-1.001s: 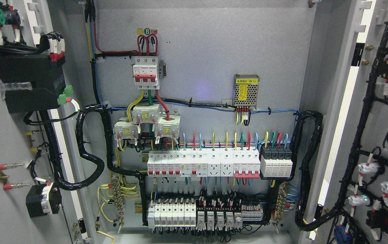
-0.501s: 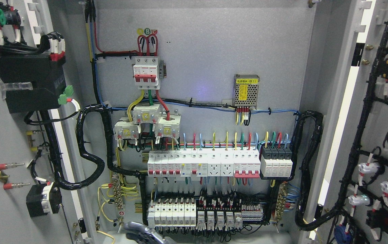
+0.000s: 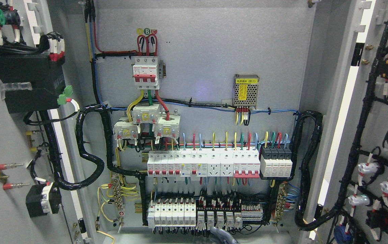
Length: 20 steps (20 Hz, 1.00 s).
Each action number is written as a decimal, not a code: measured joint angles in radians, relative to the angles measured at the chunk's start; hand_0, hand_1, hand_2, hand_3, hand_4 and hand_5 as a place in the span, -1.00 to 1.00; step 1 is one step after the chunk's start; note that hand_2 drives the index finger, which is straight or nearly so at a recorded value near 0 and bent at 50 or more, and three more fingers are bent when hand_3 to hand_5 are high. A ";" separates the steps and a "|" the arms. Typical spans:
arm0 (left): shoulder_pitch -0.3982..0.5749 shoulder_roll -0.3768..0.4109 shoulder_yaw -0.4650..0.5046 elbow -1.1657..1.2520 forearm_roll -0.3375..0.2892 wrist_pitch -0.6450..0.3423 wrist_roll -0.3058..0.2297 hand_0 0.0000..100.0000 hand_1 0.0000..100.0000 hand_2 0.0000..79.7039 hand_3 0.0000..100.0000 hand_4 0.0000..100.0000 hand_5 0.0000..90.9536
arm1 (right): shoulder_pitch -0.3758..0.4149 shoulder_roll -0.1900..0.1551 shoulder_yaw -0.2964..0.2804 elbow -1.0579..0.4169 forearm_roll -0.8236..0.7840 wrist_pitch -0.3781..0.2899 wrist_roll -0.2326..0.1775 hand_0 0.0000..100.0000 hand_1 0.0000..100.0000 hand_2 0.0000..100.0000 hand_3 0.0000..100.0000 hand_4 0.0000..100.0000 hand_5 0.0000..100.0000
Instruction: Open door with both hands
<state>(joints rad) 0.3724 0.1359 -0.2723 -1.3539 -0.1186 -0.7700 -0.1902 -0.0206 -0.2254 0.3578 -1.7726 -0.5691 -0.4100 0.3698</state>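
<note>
Both cabinet doors (image 3: 7, 135) stand open; one robot hand (image 3: 221, 236) shows at bottom edge, finger state indeterminable

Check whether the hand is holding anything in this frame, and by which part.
Nothing appears held. Only the tip of a hand pokes up at the bottom edge, below the lower breaker row; both cabinet doors stand open, untouched.

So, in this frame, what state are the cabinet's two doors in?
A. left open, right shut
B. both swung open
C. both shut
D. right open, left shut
B: the left door and right door both show their wired inner faces, with the breaker panel exposed.
</note>
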 measured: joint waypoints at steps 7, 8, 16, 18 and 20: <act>-0.091 -0.051 0.013 -0.118 0.003 0.000 0.000 -0.76 -0.22 -1.00 -1.00 -1.00 -1.00 | 0.147 -0.060 -0.136 -0.104 0.000 -0.156 0.005 -0.76 -0.22 -1.00 -1.00 -1.00 -1.00; -0.099 -0.058 0.017 -0.136 0.003 -0.001 0.001 -0.76 -0.22 -1.00 -1.00 -1.00 -1.00 | 0.163 -0.066 -0.157 -0.119 0.000 -0.173 0.006 -0.76 -0.22 -1.00 -1.00 -1.00 -1.00; -0.133 -0.098 0.035 -0.279 0.007 -0.001 0.002 -0.76 -0.22 -1.00 -1.00 -1.00 -1.00 | 0.250 -0.102 -0.279 -0.208 -0.001 -0.232 0.007 -0.76 -0.22 -1.00 -1.00 -1.00 -1.00; -0.136 -0.104 0.038 -0.307 0.008 -0.001 0.002 -0.76 -0.22 -1.00 -1.00 -1.00 -1.00 | 0.260 -0.109 -0.306 -0.223 -0.003 -0.235 0.007 -0.76 -0.22 -1.00 -1.00 -1.00 -1.00; -0.137 -0.110 0.041 -0.337 0.010 -0.001 -0.001 -0.76 -0.22 -1.00 -1.00 -1.00 -1.00 | 0.267 -0.117 -0.335 -0.235 -0.006 -0.235 0.007 -0.76 -0.22 -1.00 -1.00 -1.00 -1.00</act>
<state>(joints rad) 0.2356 0.0261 -0.2316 -1.6911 -0.1088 -0.7712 -0.1913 0.2465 -0.3420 0.0227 -2.0075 -0.5746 -0.6448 0.3766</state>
